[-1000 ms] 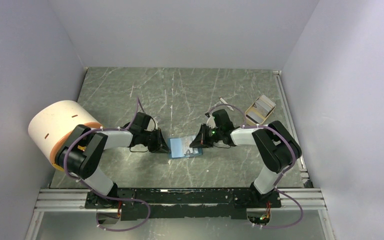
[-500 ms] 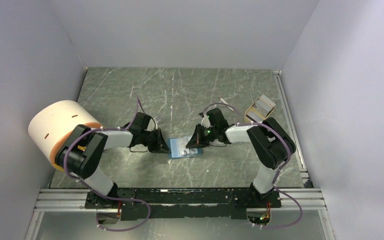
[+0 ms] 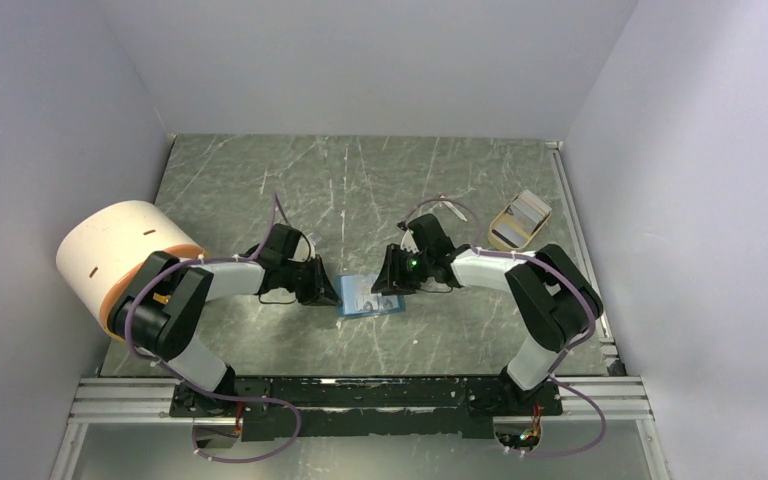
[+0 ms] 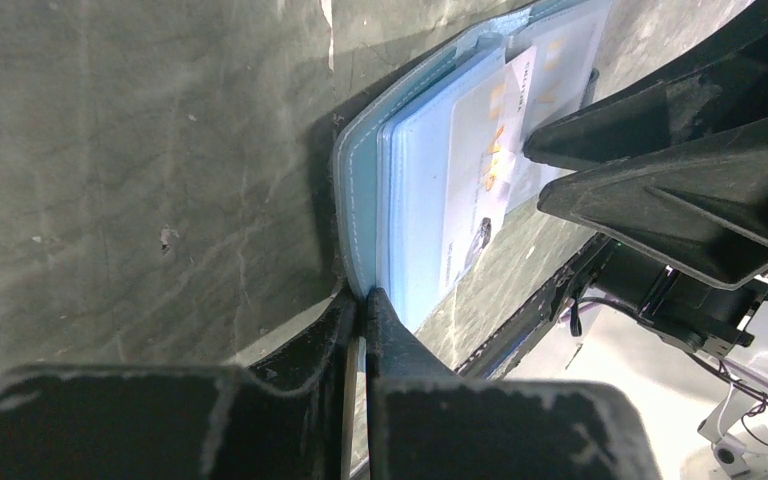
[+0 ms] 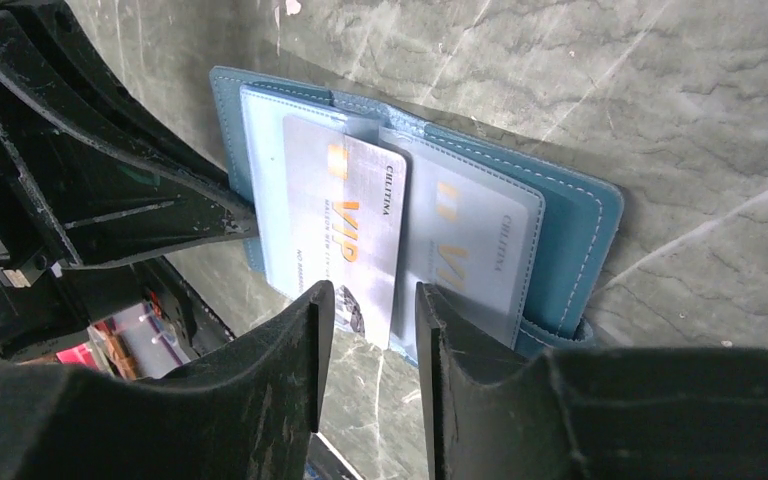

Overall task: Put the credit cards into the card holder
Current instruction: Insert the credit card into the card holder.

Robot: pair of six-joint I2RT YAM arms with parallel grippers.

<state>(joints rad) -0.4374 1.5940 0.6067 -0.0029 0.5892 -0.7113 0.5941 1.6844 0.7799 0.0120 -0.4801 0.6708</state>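
The right claw (image 5: 370,300) has just parted, freeing the silver VIP card (image 5: 345,225), now partly seated in the teal card holder (image 5: 575,235); the shut left claw (image 4: 360,300) braces its edge.

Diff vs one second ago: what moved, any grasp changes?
The right end effector moved left over the card holder and opened its jaws, letting go of the credit card, which now lies on the holder's slots. The left end effector stayed shut on the holder's edge, and the holder did not visibly shift.
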